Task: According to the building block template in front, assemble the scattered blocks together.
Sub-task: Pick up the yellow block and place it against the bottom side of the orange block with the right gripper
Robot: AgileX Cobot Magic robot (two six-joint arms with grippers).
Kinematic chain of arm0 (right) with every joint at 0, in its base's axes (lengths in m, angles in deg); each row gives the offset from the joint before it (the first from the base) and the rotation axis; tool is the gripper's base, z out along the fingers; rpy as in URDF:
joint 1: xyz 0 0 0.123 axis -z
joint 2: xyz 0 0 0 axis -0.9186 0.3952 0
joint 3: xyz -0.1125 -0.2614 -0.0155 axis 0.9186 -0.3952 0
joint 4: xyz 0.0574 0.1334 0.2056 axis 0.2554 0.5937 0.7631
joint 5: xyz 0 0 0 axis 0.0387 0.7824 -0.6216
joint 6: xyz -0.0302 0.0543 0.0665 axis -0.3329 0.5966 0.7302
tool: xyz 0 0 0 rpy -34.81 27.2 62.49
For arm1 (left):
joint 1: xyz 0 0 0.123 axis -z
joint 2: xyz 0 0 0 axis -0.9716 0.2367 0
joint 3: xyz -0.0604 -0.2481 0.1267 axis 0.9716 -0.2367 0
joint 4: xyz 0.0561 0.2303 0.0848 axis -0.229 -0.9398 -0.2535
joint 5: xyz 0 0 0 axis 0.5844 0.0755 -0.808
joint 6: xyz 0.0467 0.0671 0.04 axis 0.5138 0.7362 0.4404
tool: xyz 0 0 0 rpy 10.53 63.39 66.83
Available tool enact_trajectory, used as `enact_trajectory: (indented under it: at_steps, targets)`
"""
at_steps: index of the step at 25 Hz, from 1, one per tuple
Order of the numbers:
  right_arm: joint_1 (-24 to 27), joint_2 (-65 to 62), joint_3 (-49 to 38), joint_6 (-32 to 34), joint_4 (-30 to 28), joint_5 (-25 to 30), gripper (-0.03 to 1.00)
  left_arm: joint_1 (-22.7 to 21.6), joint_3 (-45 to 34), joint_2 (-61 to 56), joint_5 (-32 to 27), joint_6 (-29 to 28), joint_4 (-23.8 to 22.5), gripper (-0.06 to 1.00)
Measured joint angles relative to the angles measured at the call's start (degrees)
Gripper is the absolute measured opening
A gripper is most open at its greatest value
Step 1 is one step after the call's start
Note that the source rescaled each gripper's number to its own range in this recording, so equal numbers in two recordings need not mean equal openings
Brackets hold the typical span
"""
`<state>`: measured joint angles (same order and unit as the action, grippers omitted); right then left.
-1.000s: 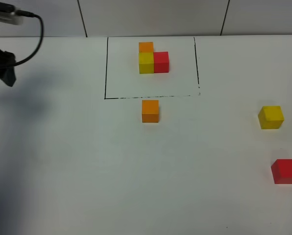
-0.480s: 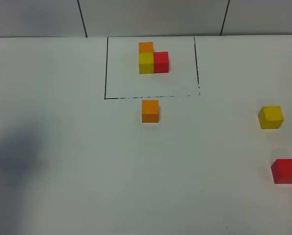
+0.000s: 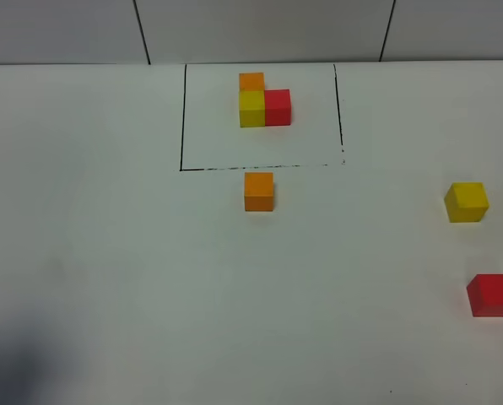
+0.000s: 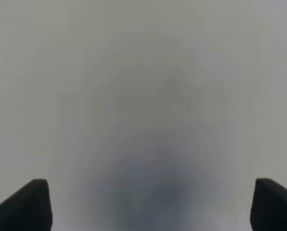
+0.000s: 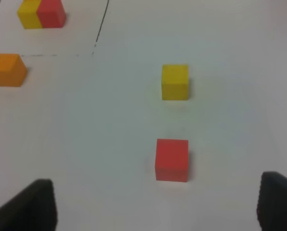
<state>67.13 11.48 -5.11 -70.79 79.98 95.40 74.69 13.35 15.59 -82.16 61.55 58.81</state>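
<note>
Far side of surface: template framed as ref | orange cube near frame; yellow cube, red cube apart, right-arm side | L+R jaws wide open, empty

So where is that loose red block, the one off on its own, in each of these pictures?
High camera: the red block sits low on the far right, just below the loose yellow block.
Left wrist camera: not in it.
Right wrist camera: the red block lies closer to the camera than the yellow block.
Shared landmark: the yellow block, its nearest neighbour in both views.
</note>
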Motion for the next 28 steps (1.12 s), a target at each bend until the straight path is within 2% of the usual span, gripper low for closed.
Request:
enact_trajectory:
  at_steps: [6,13,19,28]
  targets:
    - [0.0,0.0,0.0,0.0,0.0,0.0,0.7,1.34,-3.73,-11.06,-2.77,0.35,0.15,0.86]
    - [0.0,0.0,0.0,0.0,0.0,0.0,0.7,3.04,-10.16,-21.0,-2.35,3.6,2.29,0.79]
    - [0.0,0.0,0.0,0.0,0.0,0.0,0.7,3.11,-11.56,-28.46,-1.98,4.85,2.29,0.72]
    - [0.0,0.0,0.0,0.0,0.0,0.0,0.7,3.11,-12.66,-34.52,-1.6,5.02,2.47,0.71]
